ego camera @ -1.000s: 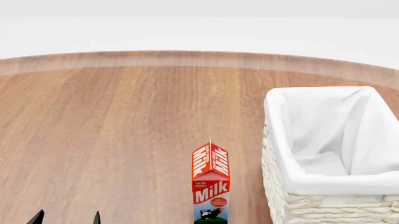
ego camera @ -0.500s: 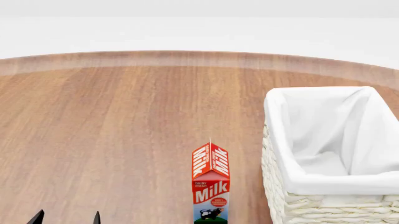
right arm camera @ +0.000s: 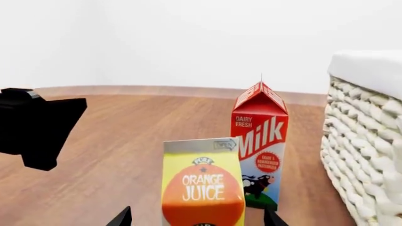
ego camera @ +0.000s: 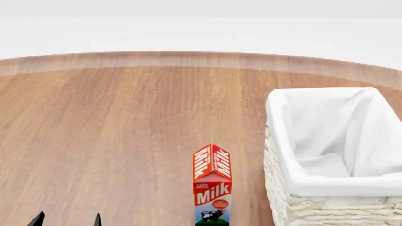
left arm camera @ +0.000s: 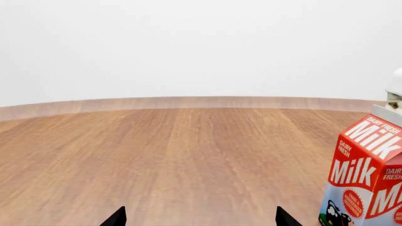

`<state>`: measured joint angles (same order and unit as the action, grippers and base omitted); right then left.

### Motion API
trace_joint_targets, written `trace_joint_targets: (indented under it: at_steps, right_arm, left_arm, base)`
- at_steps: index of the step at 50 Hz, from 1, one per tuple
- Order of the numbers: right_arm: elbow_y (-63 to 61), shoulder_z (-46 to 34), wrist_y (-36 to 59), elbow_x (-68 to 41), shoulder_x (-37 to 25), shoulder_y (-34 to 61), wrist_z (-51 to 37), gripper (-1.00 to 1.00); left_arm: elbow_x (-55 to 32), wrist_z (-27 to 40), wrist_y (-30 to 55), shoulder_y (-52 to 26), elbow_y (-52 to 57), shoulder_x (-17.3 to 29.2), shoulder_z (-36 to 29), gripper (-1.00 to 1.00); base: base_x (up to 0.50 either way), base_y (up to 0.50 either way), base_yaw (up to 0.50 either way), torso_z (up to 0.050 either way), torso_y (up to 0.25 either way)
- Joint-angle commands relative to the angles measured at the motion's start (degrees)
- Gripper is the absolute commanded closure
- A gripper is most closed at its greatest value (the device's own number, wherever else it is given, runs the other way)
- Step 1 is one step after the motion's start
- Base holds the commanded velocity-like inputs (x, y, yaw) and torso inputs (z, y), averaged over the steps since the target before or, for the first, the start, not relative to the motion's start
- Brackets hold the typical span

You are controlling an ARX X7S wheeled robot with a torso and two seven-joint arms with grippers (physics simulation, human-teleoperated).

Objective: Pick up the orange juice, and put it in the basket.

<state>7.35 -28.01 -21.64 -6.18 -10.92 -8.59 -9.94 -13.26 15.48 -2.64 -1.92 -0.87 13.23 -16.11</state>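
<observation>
The orange juice [right arm camera: 202, 186], a yellow carton with an orange circle, stands upright close in front of the right wrist camera. My right gripper [right arm camera: 197, 219] is open, with one fingertip on each side of the carton and a gap on both sides. The carton and my right gripper are out of the head view. The basket [ego camera: 276, 141], cream wicker with white lining, stands at the right of the table, and its wall shows in the right wrist view [right arm camera: 367, 146]. My left gripper [ego camera: 67, 220] is open and empty at the near left, and it also shows in the left wrist view [left arm camera: 201, 219].
A red-and-white Milk carton [ego camera: 212, 186] stands upright just left of the basket, behind the orange juice in the right wrist view [right arm camera: 259, 141], and also shows in the left wrist view [left arm camera: 364, 174]. The black left gripper body [right arm camera: 37, 125] shows beside the juice. The round wooden table [ego camera: 125, 117] stretches away.
</observation>
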Motion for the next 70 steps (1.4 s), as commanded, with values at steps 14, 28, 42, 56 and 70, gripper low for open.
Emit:
trace_joint_targets:
  at_steps: [14, 28, 42, 56, 70]
  right_arm:
    - [5.53, -0.80, -0.81, -1.32, 1.31, 3.44, 0.27, -1.00]
    - [6.97, -1.16, -1.00, -1.65, 1.53, 4.47, -0.04, -1.00]
    - [9.03, -1.48, -1.52, -2.04, 1.89, 5.69, -0.27, -1.00]
    - [11.17, -2.12, -2.43, -2.34, 2.34, 6.75, -0.20, -1.00]
    - [13.30, -2.58, -3.36, -2.45, 2.71, 7.84, -0.43, -1.00]
  left_arm:
    - [-0.42, 0.49, -0.17, -0.13, -0.06, 0.42, -0.56, -1.00]
    - [-0.67, 0.79, -0.28, -0.21, -0.09, 0.66, -0.89, -1.00]
    - [-0.91, 1.07, -0.38, -0.29, -0.12, 0.90, -1.21, -1.00]
    - [-1.13, 1.33, -0.48, -0.36, -0.15, 1.12, -1.51, -1.00]
    - [-1.35, 1.59, -0.57, -0.43, -0.19, 1.34, -1.80, -1.00]
  base:
    - [0.00, 0.00, 0.00, 0.000, 0.000]
    - [0.00, 0.00, 0.00, 0.000, 0.000]
    - [0.00, 0.00, 0.00, 0.000, 0.000]
    - [0.00, 0.00, 0.00, 0.000, 0.000]
    - [0.00, 0.00, 0.00, 0.000, 0.000]
